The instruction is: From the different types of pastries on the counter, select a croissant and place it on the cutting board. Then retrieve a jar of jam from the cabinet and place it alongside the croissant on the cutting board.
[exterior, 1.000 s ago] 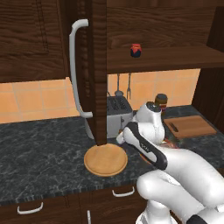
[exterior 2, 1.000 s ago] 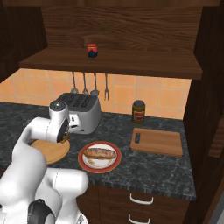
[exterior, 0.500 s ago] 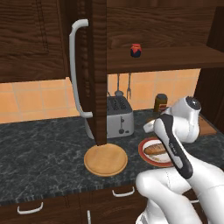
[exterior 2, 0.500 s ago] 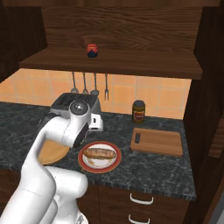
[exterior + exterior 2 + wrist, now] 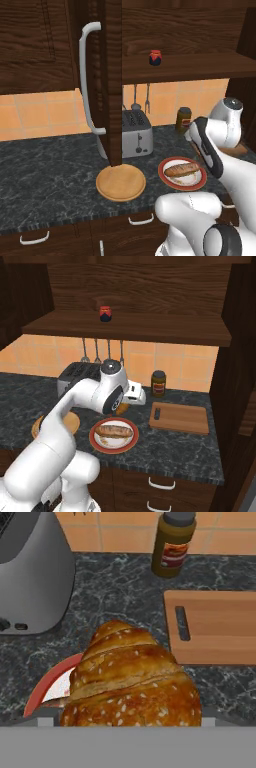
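Croissant (image 5: 132, 677), light, flaky and easily crushed, is riding across its middle in the claw's (image 5: 131, 722) wide grasp, nearing the cutting board (image 5: 220, 627).

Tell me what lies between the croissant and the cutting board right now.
Nothing in the way: in the hand view a bare strip of counter separates the croissant from the cutting board.
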